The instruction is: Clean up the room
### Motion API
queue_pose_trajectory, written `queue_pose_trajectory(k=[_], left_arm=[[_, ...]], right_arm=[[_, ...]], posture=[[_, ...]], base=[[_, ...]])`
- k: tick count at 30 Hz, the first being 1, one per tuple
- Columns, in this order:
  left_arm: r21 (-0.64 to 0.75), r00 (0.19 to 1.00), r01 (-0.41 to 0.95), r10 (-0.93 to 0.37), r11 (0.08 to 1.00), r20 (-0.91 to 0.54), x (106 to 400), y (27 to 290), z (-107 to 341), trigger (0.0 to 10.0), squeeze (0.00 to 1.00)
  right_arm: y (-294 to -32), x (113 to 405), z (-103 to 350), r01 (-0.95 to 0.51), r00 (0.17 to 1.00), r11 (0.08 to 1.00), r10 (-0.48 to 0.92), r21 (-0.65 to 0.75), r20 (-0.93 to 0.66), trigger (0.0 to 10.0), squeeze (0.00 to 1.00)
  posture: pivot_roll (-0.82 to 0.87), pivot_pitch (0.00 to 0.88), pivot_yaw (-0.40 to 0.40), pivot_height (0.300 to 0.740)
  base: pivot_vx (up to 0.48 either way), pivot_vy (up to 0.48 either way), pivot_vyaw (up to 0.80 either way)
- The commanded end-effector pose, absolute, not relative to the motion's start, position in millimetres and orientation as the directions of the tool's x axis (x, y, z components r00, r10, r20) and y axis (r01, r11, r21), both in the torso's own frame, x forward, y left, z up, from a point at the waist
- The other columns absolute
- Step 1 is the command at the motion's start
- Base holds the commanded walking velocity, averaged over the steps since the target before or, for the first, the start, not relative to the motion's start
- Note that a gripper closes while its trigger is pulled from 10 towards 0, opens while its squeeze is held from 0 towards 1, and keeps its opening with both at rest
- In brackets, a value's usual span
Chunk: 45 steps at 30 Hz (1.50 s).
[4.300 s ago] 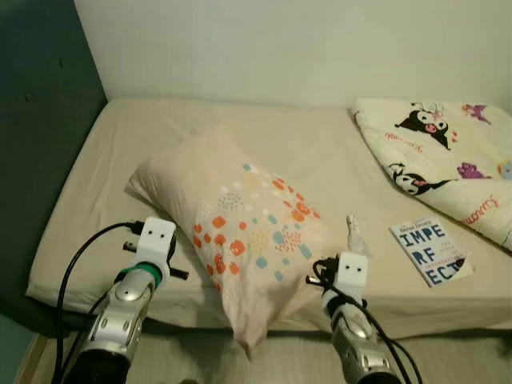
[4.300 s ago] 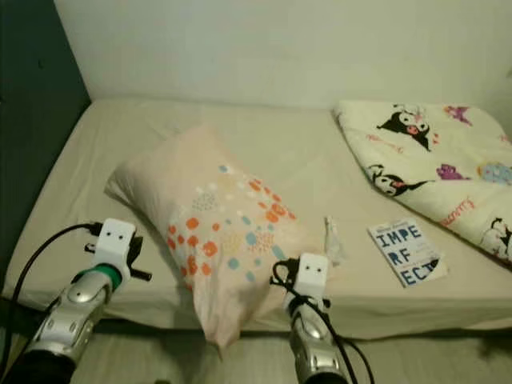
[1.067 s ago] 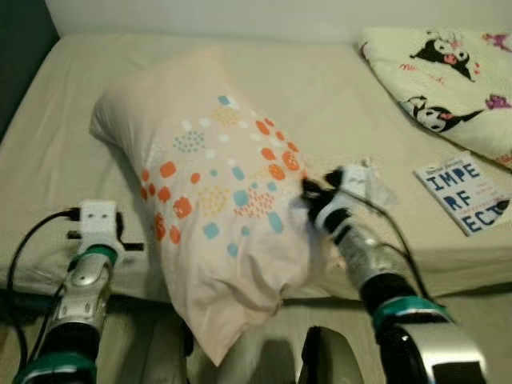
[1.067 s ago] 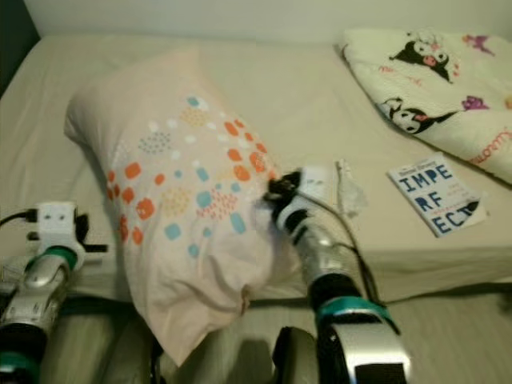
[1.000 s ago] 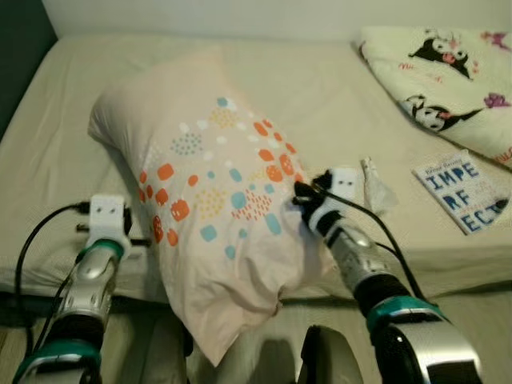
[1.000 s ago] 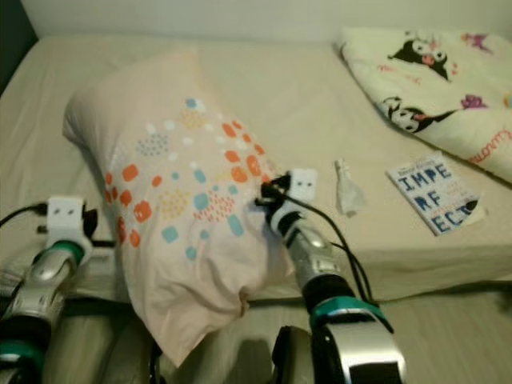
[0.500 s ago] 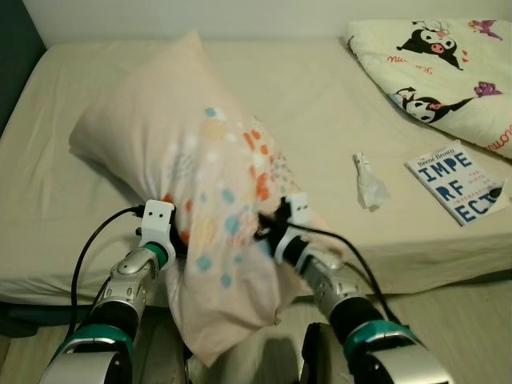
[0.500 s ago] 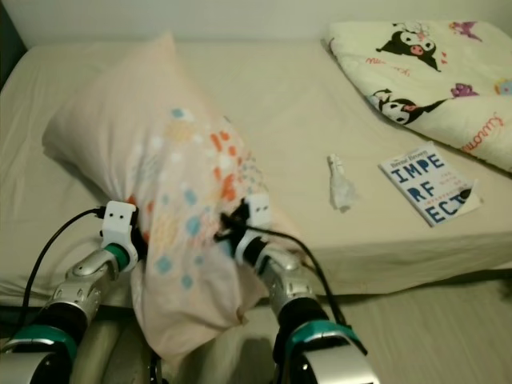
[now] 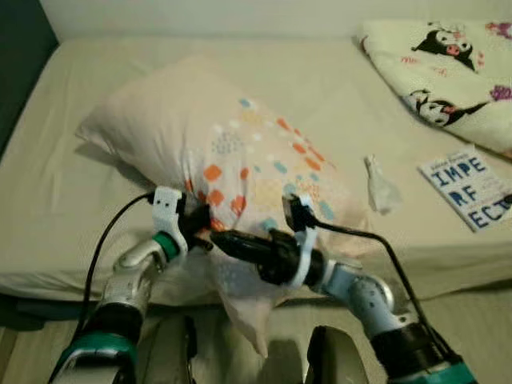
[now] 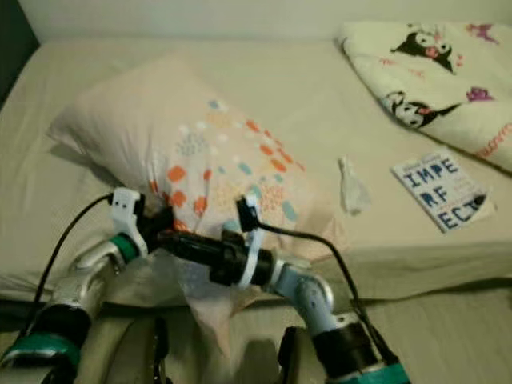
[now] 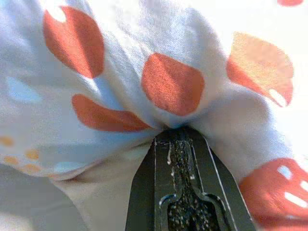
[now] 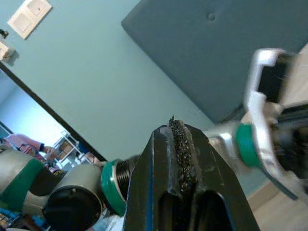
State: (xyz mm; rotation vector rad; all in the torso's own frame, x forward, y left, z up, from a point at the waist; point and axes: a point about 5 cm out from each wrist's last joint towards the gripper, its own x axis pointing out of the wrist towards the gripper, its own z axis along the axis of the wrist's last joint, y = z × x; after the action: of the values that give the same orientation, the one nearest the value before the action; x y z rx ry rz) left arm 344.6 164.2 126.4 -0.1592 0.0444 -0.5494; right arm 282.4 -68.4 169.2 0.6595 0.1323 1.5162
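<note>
1. The bed (image 9: 96,232), under a plain beige sheet, carries everything here; the untidy items lie at its near edge and over its right side.
2. The cartoon-print blanket (image 9: 448,80) is bunched at the far right corner.
3. The pillow (image 9: 240,172), pale peach with orange, teal and white spots, lies slantwise across the near middle, its lower corner hanging off the mattress edge.
4. The left gripper (image 9: 202,218) is clamped on that pillow's lower fabric; the wrist view shows spotted cloth (image 11: 168,86) pinched at the fingertip.
5. The right gripper (image 9: 228,240) reaches across above the pillow, its fingers pressed together and empty, free in the air.
6. A book (image 9: 472,186) lies near the right edge.
7. A crumpled wrapper (image 9: 382,186) rests between pillow and book.
</note>
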Motion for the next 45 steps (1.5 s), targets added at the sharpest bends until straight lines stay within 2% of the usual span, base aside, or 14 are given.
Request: queue_pose_trajectory(k=[1,2,3,5,7,10,13,18,21,29,37,41,43,45], left_arm=[[-0.151,0.839,0.541,-0.544,0.828,0.022,342.0,165.0,135.1,10.0,0.0],[-0.121,0.853,0.522,-0.52,0.844,0.049,334.2,180.9,148.1,10.0,0.0],[-0.121,0.853,0.522,-0.52,0.844,0.049,334.2,180.9,148.1,10.0,0.0],[0.001,0.91,0.413,-0.413,0.911,0.014,314.0,223.6,158.5,10.0,0.0],[0.001,0.91,0.413,-0.413,0.911,0.014,314.0,223.6,158.5,10.0,0.0],[0.122,0.984,0.18,-0.178,0.976,-0.022,297.6,269.8,156.0,10.0,0.0],[0.148,0.998,-0.059,0.055,0.987,0.036,285.3,300.2,162.3,10.0,0.0],[0.138,0.992,-0.122,0.114,0.983,0.059,280.3,307.0,165.9,10.0,0.0],[0.141,0.998,0.012,-0.022,0.99,0.066,276.1,280.3,172.0,10.0,0.0],[0.212,0.961,0.264,-0.276,0.941,0.03,266.9,233.7,173.1,10.0,0.0],[0.234,0.962,0.262,-0.272,0.936,0.012,259.7,239.9,176.6,10.0,0.0],[0.255,0.99,0.142,-0.144,0.956,-0.012,262.8,265.0,179.3,10.0,0.0],[0.264,0.993,0.121,-0.121,0.957,-0.018,263.2,267.8,178.6,10.0,0.0],[0.248,0.999,0.054,-0.051,0.967,-0.017,264.3,274.2,175.6,10.0,0.0]], right_arm=[[-70.8,279.5,172.2,-0.879,0.07,-0.103,0.938,0.466,0.339,10.0,0.0],[-80.9,288.1,175.7,-0.894,0.13,-0.043,0.928,0.445,0.35,10.0,0.0],[-80.9,288.1,175.7,-0.894,0.13,-0.043,0.928,0.445,0.35,10.0,0.0],[-114.8,338.8,178.4,-0.846,0.477,0.326,0.817,0.423,0.324,10.0,0.0],[-114.8,338.8,178.4,-0.846,0.477,0.326,0.817,0.423,0.324,10.0,0.0],[-154.3,377.9,172.3,-0.54,0.836,0.713,0.515,0.447,0.188,10.0,0.0],[-178.0,387.0,165.3,-0.317,0.947,0.828,0.298,0.462,0.116,10.0,0.0],[-183.3,388.9,160.0,-0.229,0.973,0.88,0.222,0.416,0.066,10.0,0.0],[-184.9,390.4,147.3,-0.072,0.995,0.985,0.081,0.156,-0.053,10.0,0.0],[-206.2,386.2,135.8,0.128,0.986,0.992,-0.128,-0.005,-0.102,10.0,0.0],[-207.7,379.7,121.0,0.143,0.98,0.99,-0.143,-0.012,-0.141,10.0,0.0],[-156.9,371.1,95.1,-0.095,0.974,0.964,0.142,0.249,-0.178,10.0,0.0],[-149.5,369.6,92.7,-0.132,0.968,0.951,0.185,0.279,-0.172,10.0,0.0],[-124.5,359.3,84.6,-0.362,0.89,0.841,0.441,0.402,-0.12,10.0,0.0]], posture=[[0.17,0.141,0.004,0.565],[0.17,0.14,-0.002,0.565],[0.17,0.14,-0.002,0.565],[0.19,0.15,-0.016,0.565],[0.19,0.15,-0.016,0.565],[0.22,0.159,-0.029,0.565],[0.23,0.162,-0.034,0.565],[0.24,0.17,-0.039,0.565],[0.27,0.179,-0.046,0.565],[0.35,0.208,-0.03,0.565],[0.38,0.205,-0.013,0.565],[0.37,0.217,0.005,0.565],[0.36,0.216,0.005,0.565],[0.34,0.21,0.008,0.565]], base=[[0.0,0.0,0.0],[0.0,0.0,0.0],[0.0,0.0,0.0],[0.0,0.0,0.0],[0.0,0.0,0.0],[0.0,0.0,0.0],[0.0,0.0,0.0],[0.0,0.0,0.0],[0.0,0.0,0.0],[0.0,0.0,0.0],[0.0,0.0,0.0],[0.0,0.0,0.0],[0.0,0.0,0.0],[0.0,0.0,0.0]])
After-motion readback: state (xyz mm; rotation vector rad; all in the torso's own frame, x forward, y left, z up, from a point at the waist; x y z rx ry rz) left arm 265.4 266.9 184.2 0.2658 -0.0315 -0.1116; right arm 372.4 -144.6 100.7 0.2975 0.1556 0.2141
